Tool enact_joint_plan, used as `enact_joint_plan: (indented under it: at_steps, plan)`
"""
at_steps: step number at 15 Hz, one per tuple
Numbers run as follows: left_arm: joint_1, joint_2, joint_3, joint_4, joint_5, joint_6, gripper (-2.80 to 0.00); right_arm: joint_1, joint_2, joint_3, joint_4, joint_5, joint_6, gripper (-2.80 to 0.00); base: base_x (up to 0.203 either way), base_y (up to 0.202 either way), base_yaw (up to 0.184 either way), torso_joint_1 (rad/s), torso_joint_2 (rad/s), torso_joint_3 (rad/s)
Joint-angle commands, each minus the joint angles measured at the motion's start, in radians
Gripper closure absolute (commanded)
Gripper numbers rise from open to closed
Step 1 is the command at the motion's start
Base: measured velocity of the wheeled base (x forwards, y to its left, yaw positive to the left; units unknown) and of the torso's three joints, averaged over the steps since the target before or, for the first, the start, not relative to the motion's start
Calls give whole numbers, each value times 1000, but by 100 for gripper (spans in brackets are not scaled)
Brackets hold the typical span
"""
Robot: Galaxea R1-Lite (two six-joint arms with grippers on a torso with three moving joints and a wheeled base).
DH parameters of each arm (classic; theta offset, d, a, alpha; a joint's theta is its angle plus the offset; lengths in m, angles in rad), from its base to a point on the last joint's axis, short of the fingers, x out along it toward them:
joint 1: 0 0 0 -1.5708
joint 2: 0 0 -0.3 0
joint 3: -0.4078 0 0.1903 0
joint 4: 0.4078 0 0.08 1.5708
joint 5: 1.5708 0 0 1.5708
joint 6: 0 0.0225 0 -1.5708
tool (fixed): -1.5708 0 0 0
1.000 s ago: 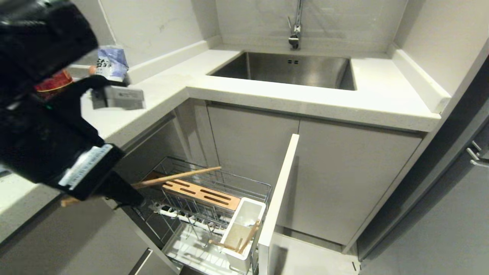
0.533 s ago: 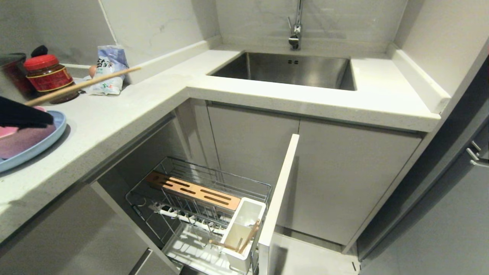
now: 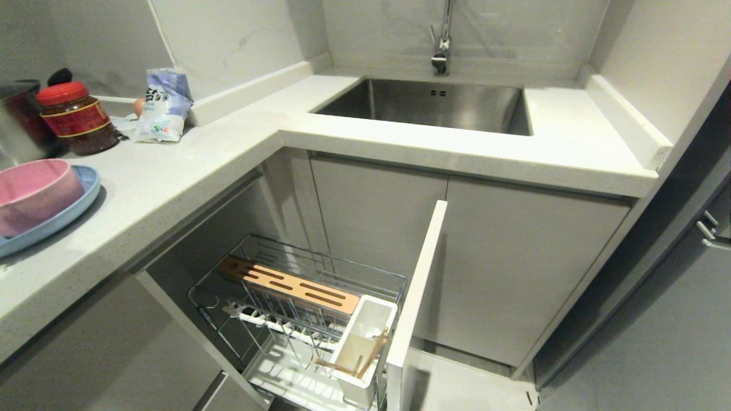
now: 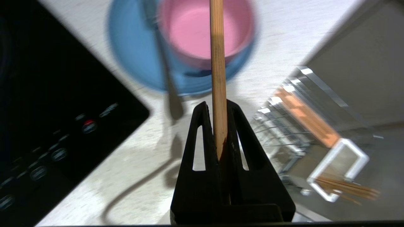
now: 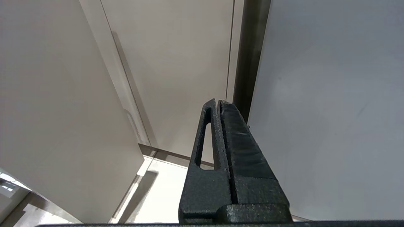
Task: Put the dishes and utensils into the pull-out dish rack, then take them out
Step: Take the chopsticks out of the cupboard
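Note:
My left gripper (image 4: 217, 105) is shut on one wooden chopstick (image 4: 217, 63), which points out over the counter. Below it a pink bowl (image 4: 186, 31) sits on the light-blue plate (image 4: 132, 53), with the fork (image 4: 170, 97) lying on the plate's edge. This arm is outside the head view, where the bowl (image 3: 31, 191) and plate (image 3: 85, 188) lie at the far left. The pull-out dish rack (image 3: 320, 268) stands open below the counter, and several more chopsticks lean in its white utensil cup (image 3: 365, 337). My right gripper (image 5: 218, 102) is shut and empty, parked before cabinet fronts.
A black hob (image 4: 47, 94) lies beside the plate. A red-lidded jar (image 3: 77, 117), a steel pot (image 3: 17, 120) and a bag (image 3: 163, 103) stand at the counter's back left. The steel sink (image 3: 434, 105) is at the back. The rack's front panel (image 3: 417, 297) juts forward.
My left arm has lifted the chopstick from over the rack up to the counter and has swung out of the head view to the left. The right arm has not moved.

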Motion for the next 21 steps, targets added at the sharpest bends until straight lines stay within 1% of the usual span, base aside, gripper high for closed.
enact_joint_plan:
  at_steps: [1, 3, 6, 9, 11, 12, 18, 20, 21]
  plan:
    - [41, 70, 15, 7, 58, 6, 0, 0, -1, 26, -1, 0, 0, 0, 0, 0, 0, 0, 0, 0]
    - [41, 113, 27, 4, 74, 7, 0, 0, -1, 26, -1, 0, 2, 0, 0, 0, 0, 0, 0, 0]
    - [41, 158, 28, -6, 75, 8, 0, 0, -1, 26, -1, 0, 0, 0, 0, 0, 0, 0, 0, 0]
    - [39, 161, 40, -7, 75, 10, 0, 0, -1, 26, -1, 0, 0, 0, 0, 0, 0, 0, 0, 0]
    - [38, 151, 62, -7, 72, 61, 0, 0, -1, 26, -1, 0, 0, 0, 0, 0, 0, 0, 0, 0]
    - [38, 145, 80, -7, 71, 73, 0, 0, -1, 26, -1, 0, 0, 0, 0, 0, 0, 0, 0, 0]
    - [38, 120, 129, -37, 70, 80, 0, 0, -1, 26, -1, 0, 0, 0, 0, 0, 0, 0, 0, 0]
    - [37, 119, 146, -62, 69, 81, 0, 0, -1, 26, -1, 0, 1, 0, 0, 0, 0, 0, 0, 0]
    - [38, 117, 162, -85, 69, 93, 0, 0, -1, 26, -1, 0, 0, 0, 0, 0, 0, 0, 0, 0]
